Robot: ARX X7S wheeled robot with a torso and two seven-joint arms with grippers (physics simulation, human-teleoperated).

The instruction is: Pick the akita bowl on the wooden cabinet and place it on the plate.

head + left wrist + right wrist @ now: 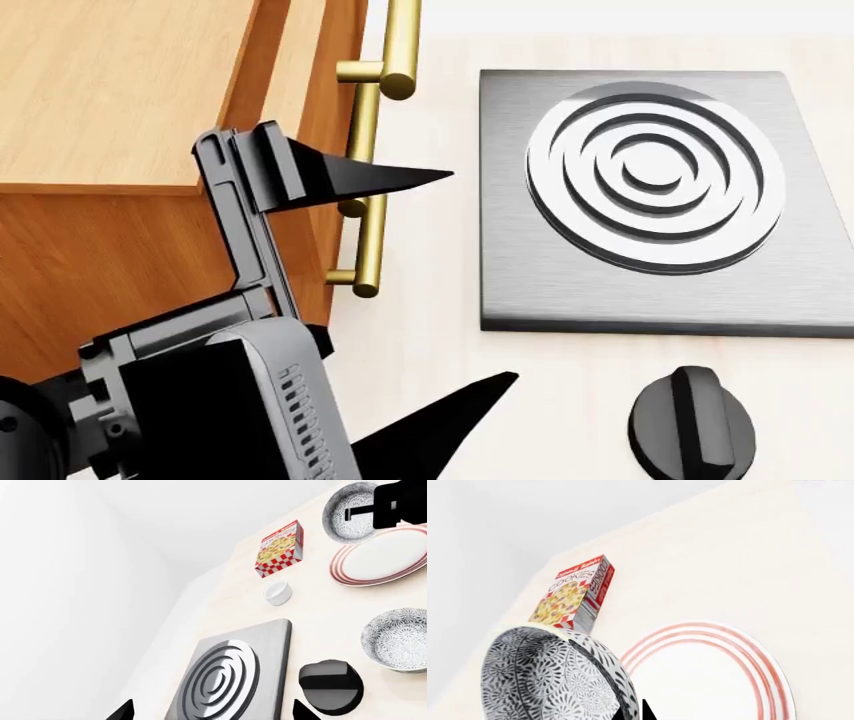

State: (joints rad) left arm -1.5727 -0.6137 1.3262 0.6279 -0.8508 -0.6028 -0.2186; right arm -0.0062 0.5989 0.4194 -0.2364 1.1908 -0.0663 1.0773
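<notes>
The akita bowl (540, 680), white with a dense dark floral pattern, hangs tilted on edge, its wall pinched between the fingers of my right gripper (632, 712). In the left wrist view the same bowl (347, 500) and right gripper (353, 514) sit just past the plate's far rim. The plate (707, 680), white with red rings, lies on the pale table (747, 570) right beside the bowl; the plate (383, 557) is bare. The wooden cabinet (120, 90) fills the head view's left. My left gripper (481, 278) stands open beside it, over the table, holding nothing.
A second patterned bowl (400, 640) rests on the table near the plate. A small white cup (277, 592) and a cookie box (281, 549) stand farther back. The grey stove (654, 190) and its black knob (691, 425) lie by the cabinet's brass handles (380, 75).
</notes>
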